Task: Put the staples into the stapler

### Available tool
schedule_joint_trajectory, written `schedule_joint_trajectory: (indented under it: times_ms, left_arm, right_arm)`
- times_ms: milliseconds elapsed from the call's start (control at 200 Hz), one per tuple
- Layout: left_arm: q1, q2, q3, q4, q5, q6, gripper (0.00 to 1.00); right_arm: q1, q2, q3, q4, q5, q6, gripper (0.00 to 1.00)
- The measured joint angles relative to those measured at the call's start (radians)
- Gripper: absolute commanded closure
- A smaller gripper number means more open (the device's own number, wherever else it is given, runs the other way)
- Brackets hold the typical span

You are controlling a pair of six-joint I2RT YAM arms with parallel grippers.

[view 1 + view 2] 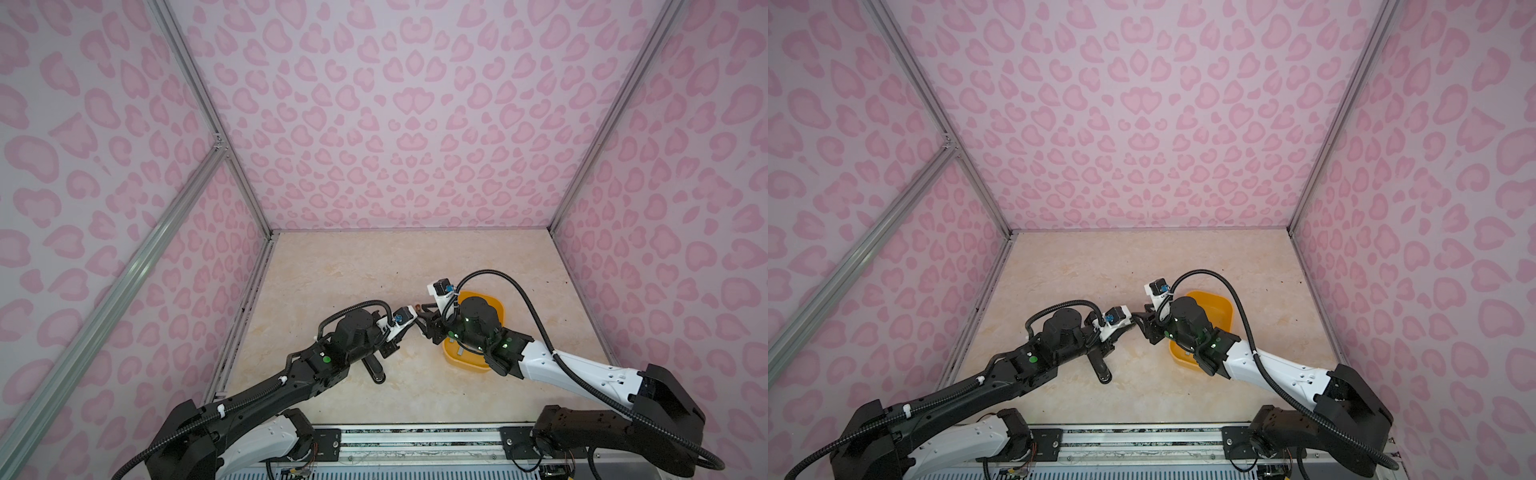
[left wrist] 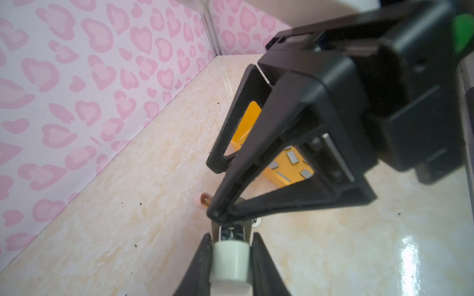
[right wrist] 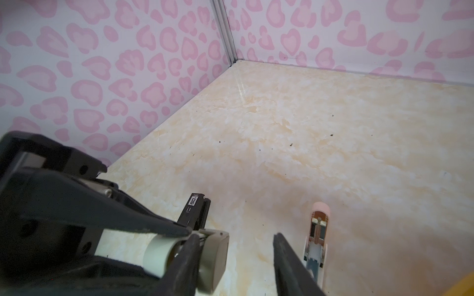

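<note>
The left gripper is clamped tight on a pale stapler, one finger on each side of its body, at the middle of the marble-patterned table. The right gripper meets it from the right. Its jaws stand apart with bare table showing through the gap, and one finger lies against the stapler's taupe end. Nothing is pinched between the two. The staples lie loose as small grey strips on the floor of an orange tray, which sits just right of the grippers and partly under the right arm. None of them is in either gripper. A black stapler lies flat on the table on the near left, beside the left arm in both top views. Its label shows a white-framed "50", and the smaller lettering around it is too fine to read. A pink stapler lies on the table just beyond the grippers with its metal channel showing. No writing can be made out on it.
</note>
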Motion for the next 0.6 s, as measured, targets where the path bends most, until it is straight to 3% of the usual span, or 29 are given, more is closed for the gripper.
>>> schedule_joint_trajectory:
  times_ms: [605]
  left_arm:
    - [0.000, -0.064, -0.017, -0.007, -0.003, -0.016, 0.97]
  right_arm:
    - [0.018, 0.045, 0.026, -0.026, 0.088, 0.007, 0.58]
